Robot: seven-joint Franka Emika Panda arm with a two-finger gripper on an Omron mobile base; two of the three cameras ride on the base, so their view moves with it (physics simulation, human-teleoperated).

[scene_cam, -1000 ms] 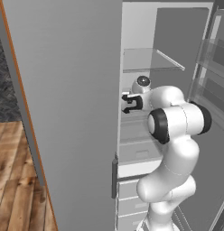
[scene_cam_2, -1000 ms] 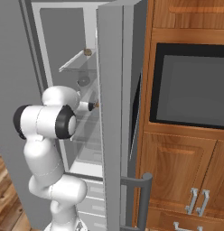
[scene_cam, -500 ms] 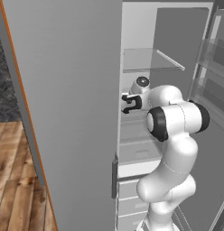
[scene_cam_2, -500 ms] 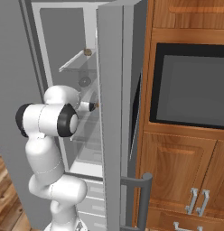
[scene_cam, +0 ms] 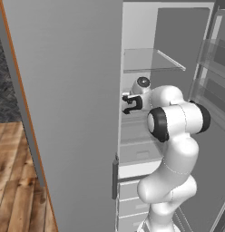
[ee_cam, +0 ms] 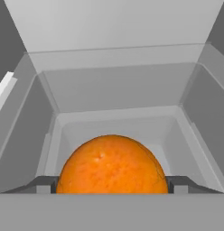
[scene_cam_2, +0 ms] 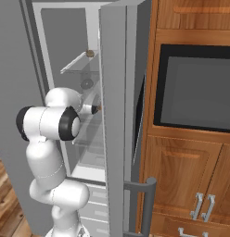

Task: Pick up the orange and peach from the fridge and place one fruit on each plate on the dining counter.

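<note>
The orange (ee_cam: 112, 164) sits large and close in the hand view, and my gripper (ee_cam: 112, 182) is shut on it, one dark fingertip (ee_cam: 44, 184) pressed against each side. Behind it lies the white inside of the fridge (ee_cam: 118, 85). In the left base view my gripper (scene_cam: 129, 104) reaches in at mid-shelf height, just past the edge of the open grey fridge door (scene_cam: 69, 113). From the right base view the hand (scene_cam_2: 95, 109) pokes out beside the other door (scene_cam_2: 114, 115). The peach, the plates and the dining counter are out of view.
A glass shelf (scene_cam: 150, 61) hangs just above the hand, and pale drawers (scene_cam: 132, 199) lie below. A small brown item (scene_cam_2: 90, 53) rests on the upper shelf. Brown wooden cabinets with a dark oven window (scene_cam_2: 195, 88) stand right of the fridge.
The arm's elbow has shifted a little; the gripper stays at the same shelf height inside the fridge.
</note>
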